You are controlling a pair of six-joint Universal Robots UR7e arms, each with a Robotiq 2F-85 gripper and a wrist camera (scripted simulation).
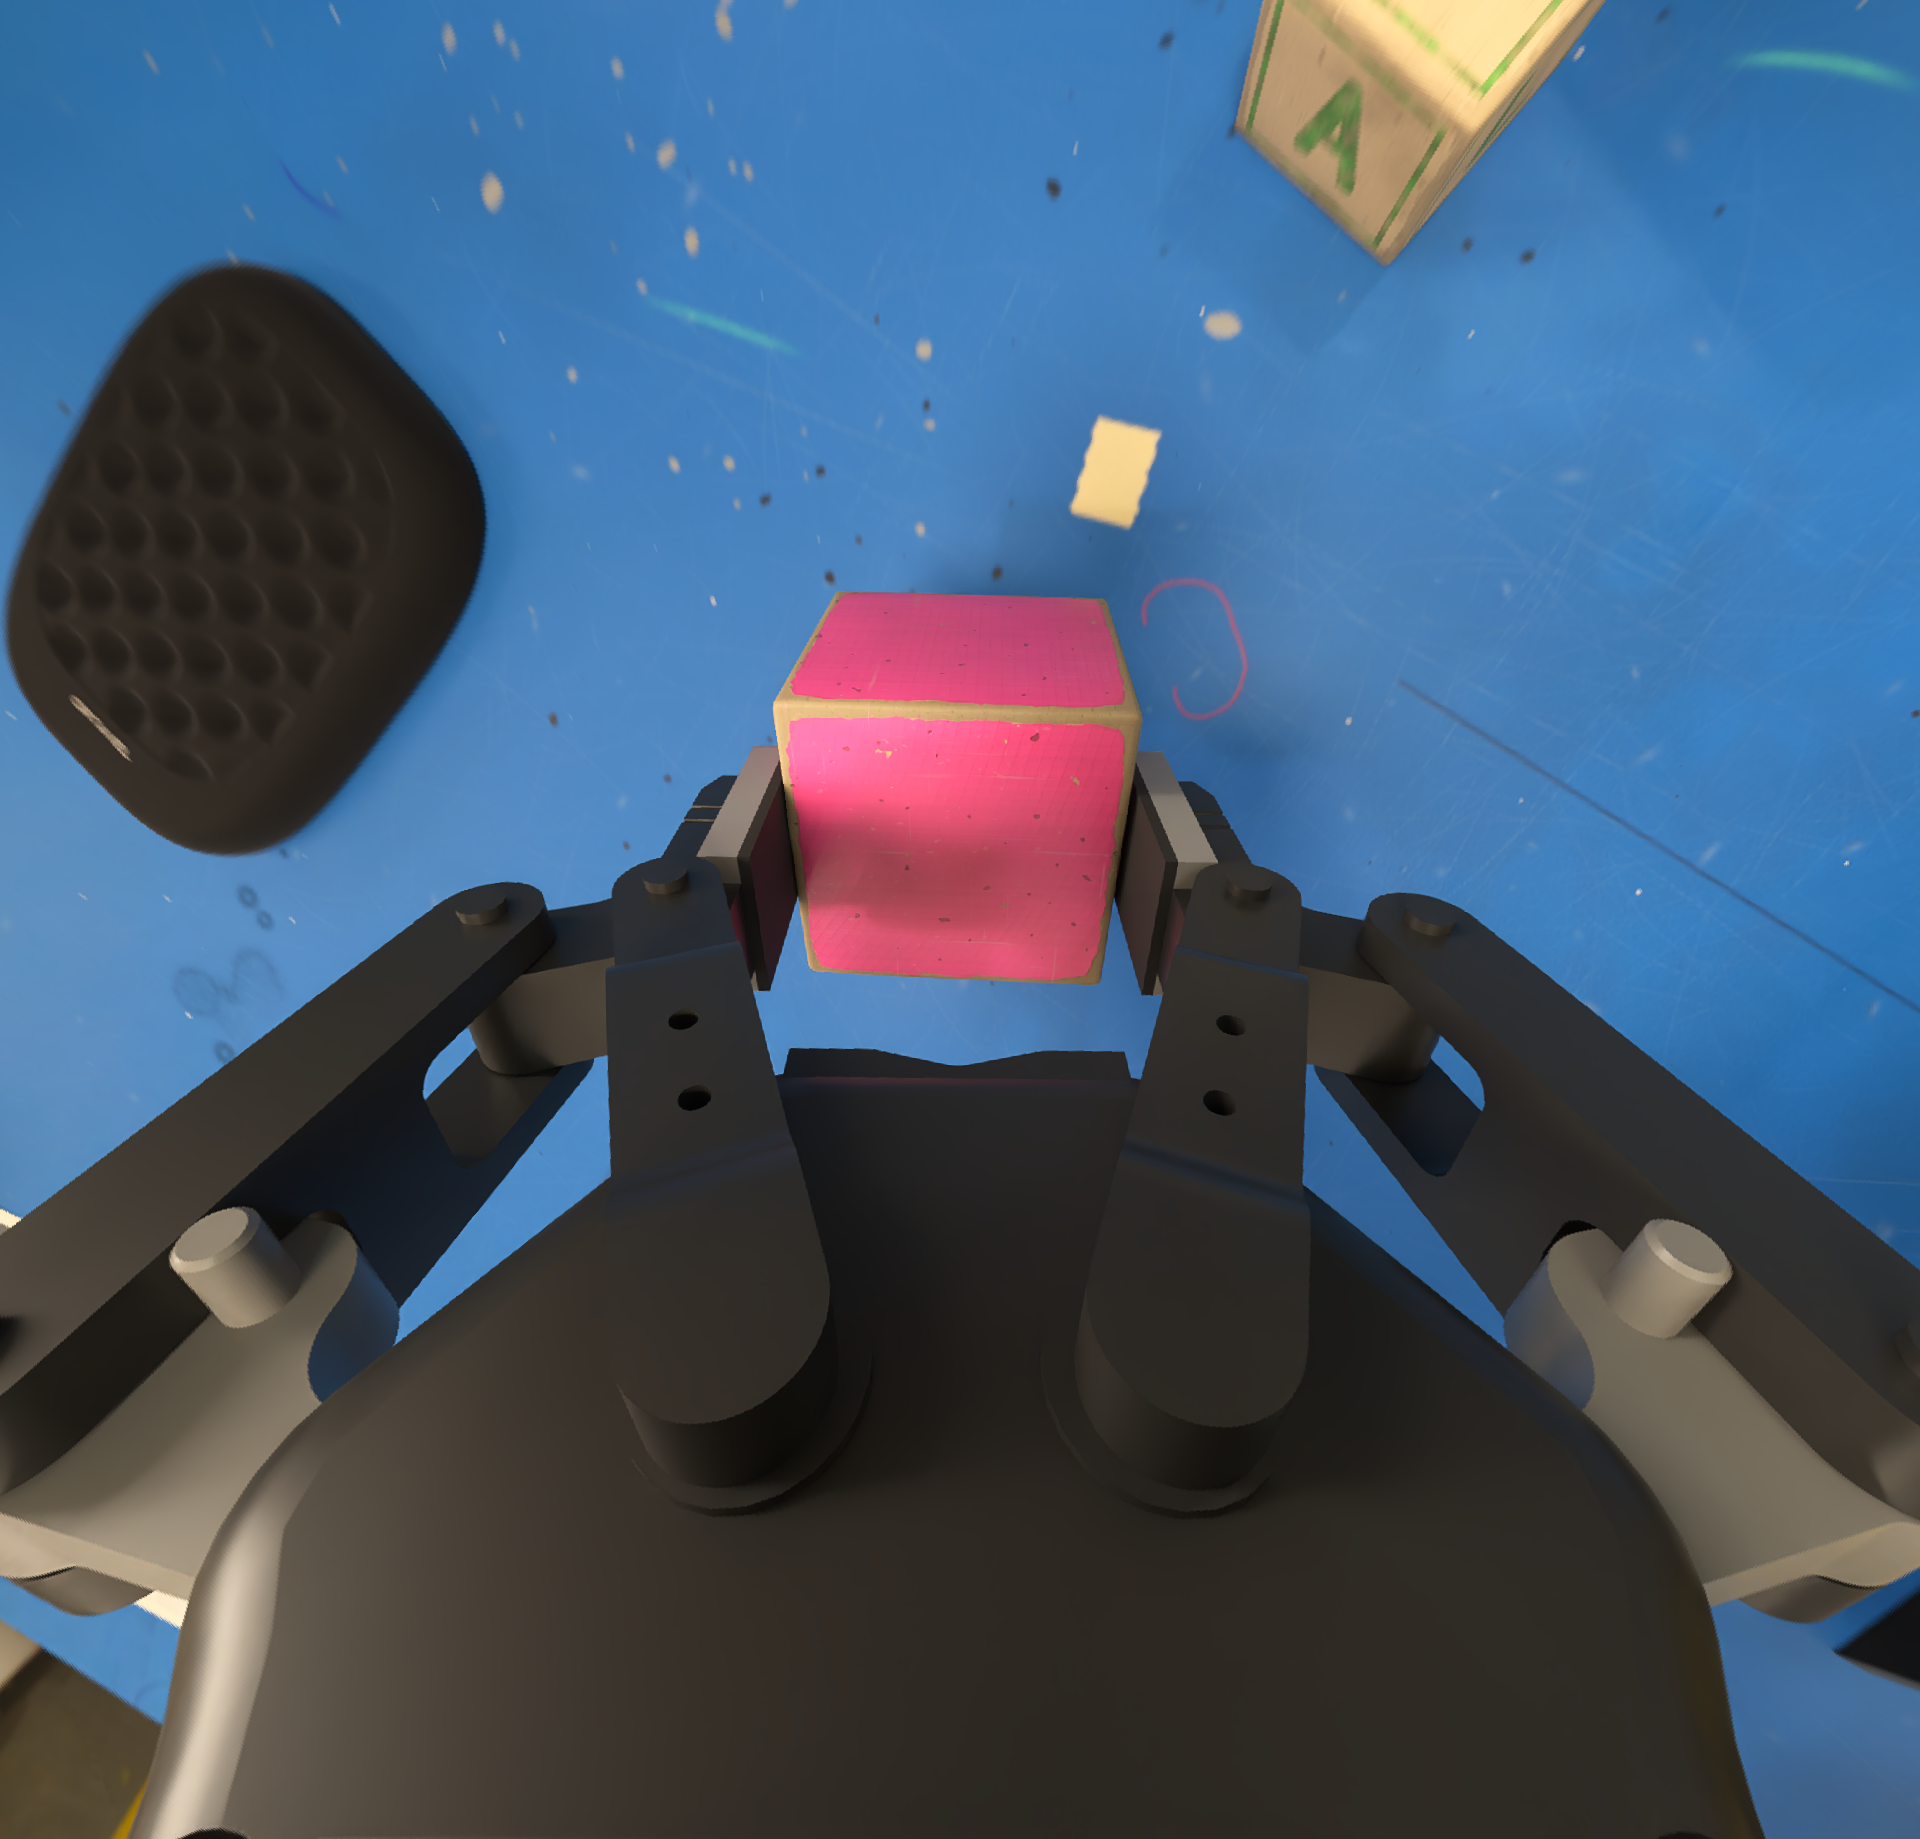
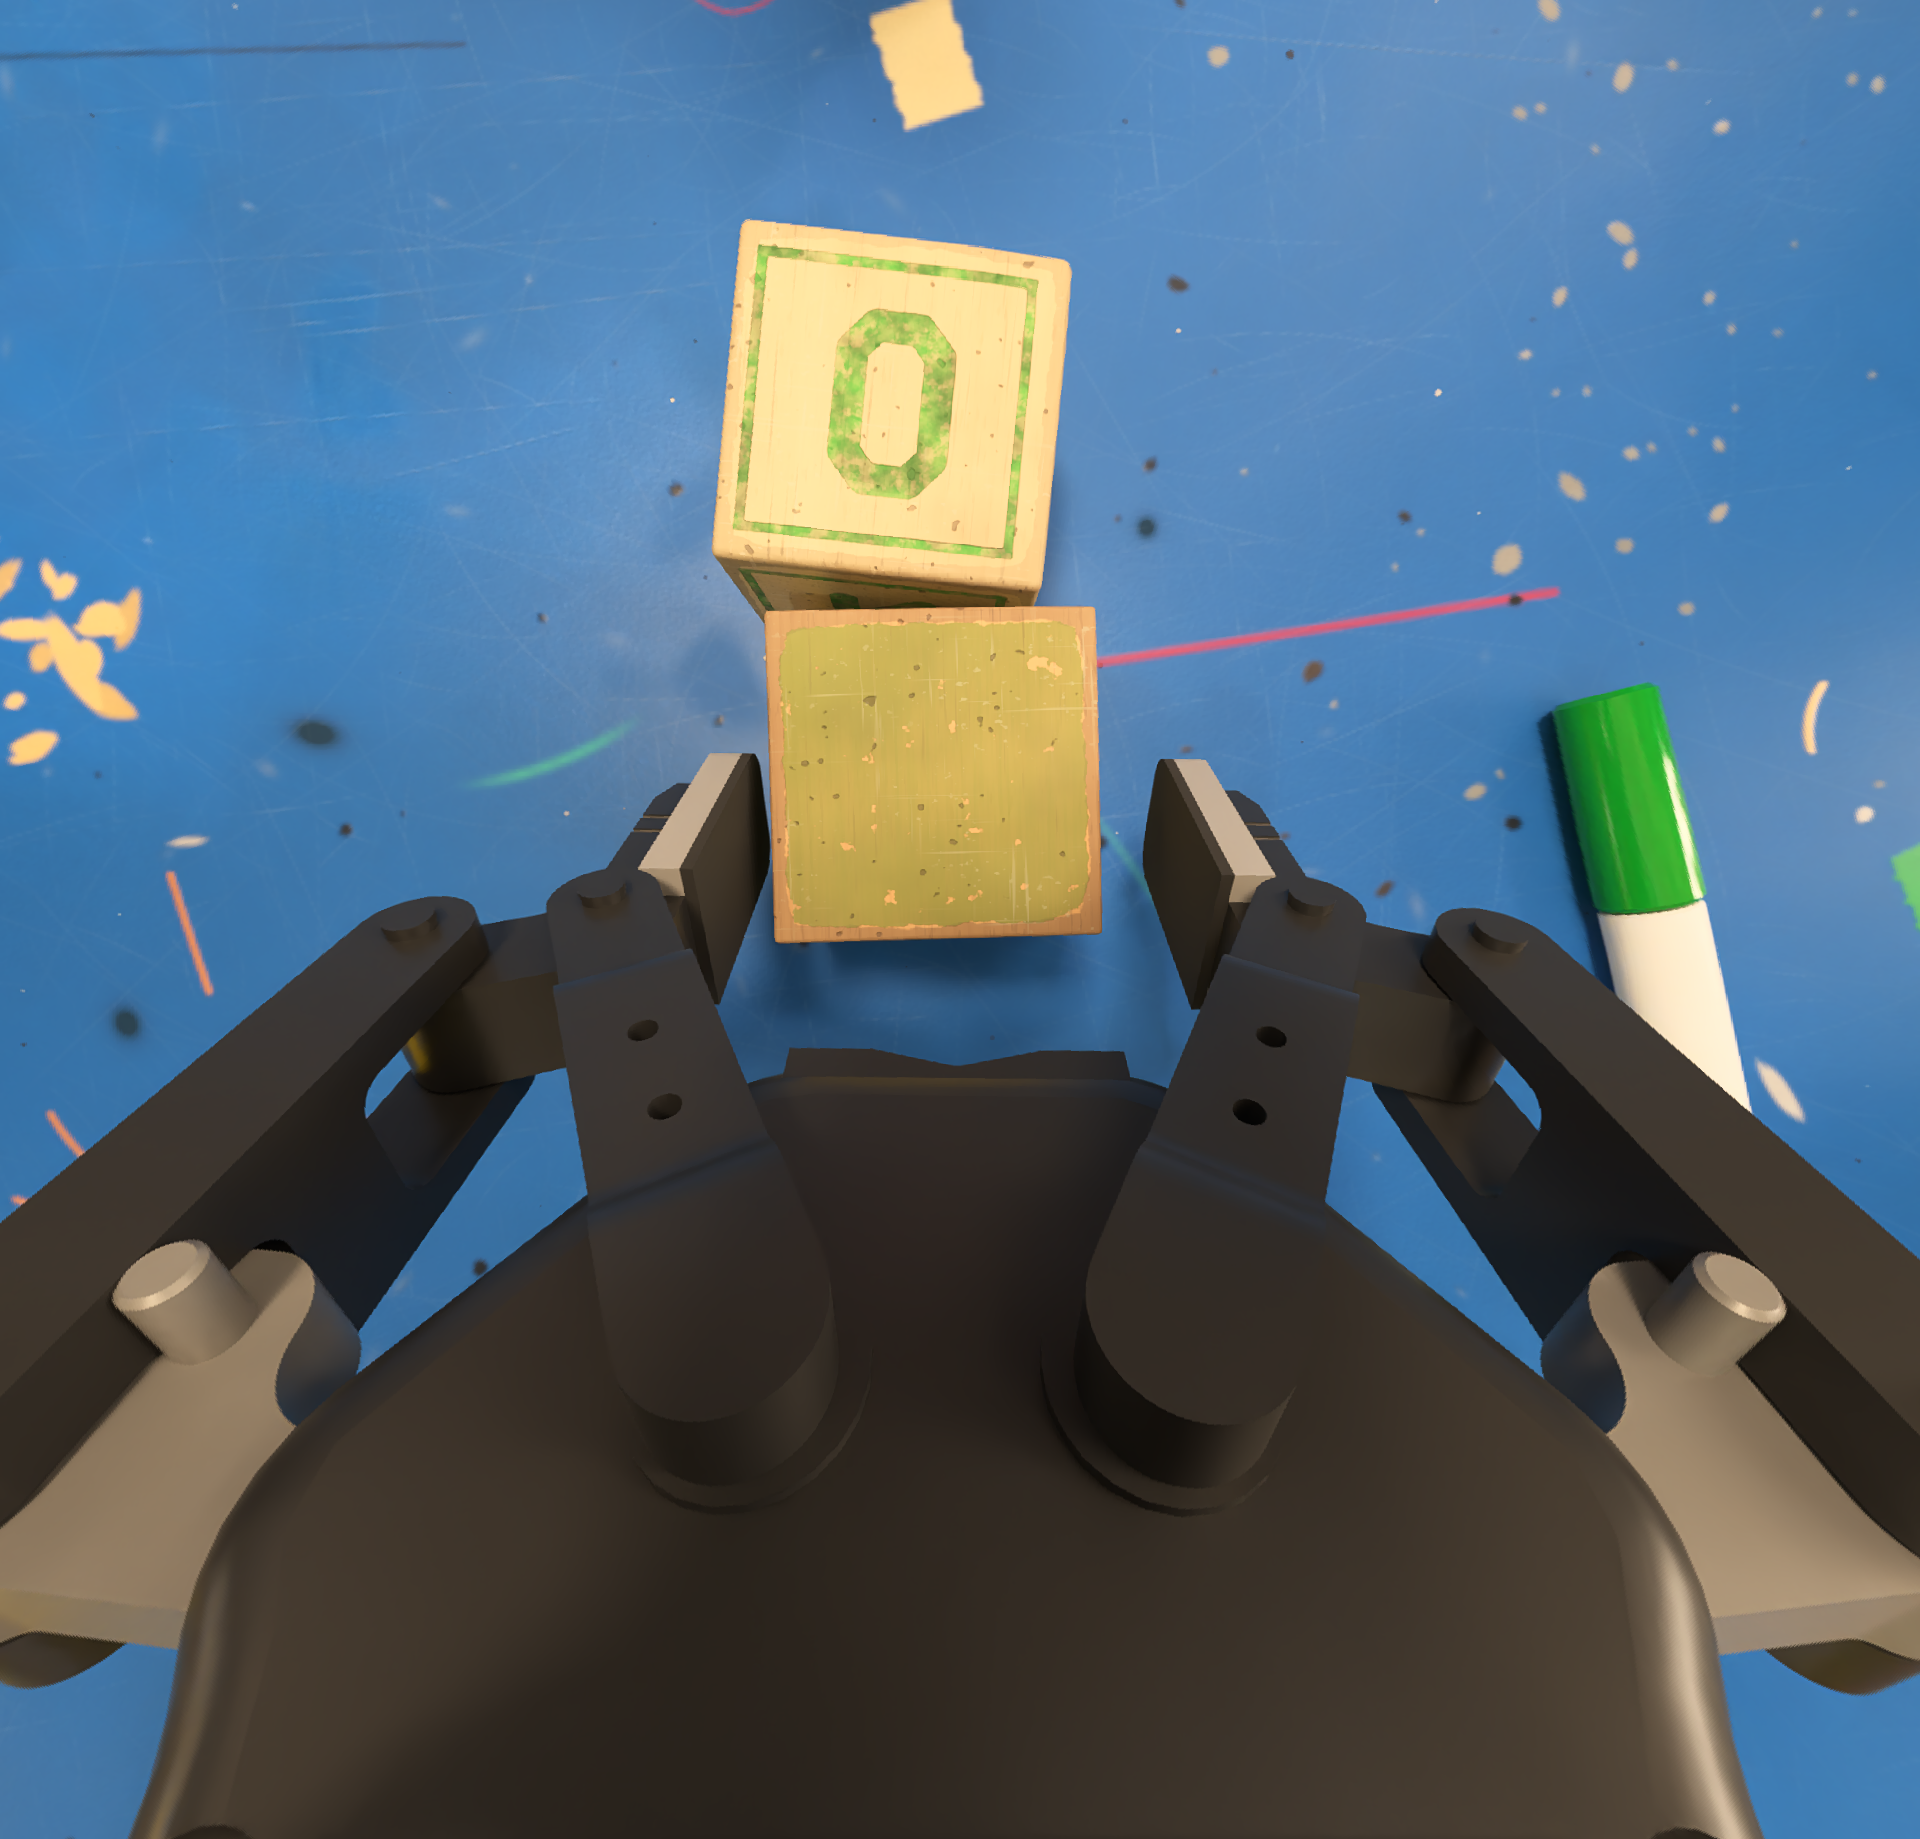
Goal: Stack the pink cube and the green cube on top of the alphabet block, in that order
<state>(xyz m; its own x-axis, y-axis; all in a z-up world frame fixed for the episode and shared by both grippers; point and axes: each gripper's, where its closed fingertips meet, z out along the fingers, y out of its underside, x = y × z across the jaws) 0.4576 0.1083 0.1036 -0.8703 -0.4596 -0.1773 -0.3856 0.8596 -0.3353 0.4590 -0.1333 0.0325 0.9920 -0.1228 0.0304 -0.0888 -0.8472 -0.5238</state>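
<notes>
My left gripper is shut on the pink cube, with a pad on each side face, and holds it over the blue table. The alphabet block, pale wood with green markings, stands far off at the upper right. In the right wrist view, the alphabet block stands on the table. The green cube, with a worn olive top, sits right against its near side. My right gripper is open and straddles the green cube. Its left pad is close to the cube and its right pad stands apart from it.
A black rounded dimpled object lies at the left in the left wrist view. A white marker with a green cap lies to the right of my right gripper. A small beige scrap lies flat beyond the alphabet block.
</notes>
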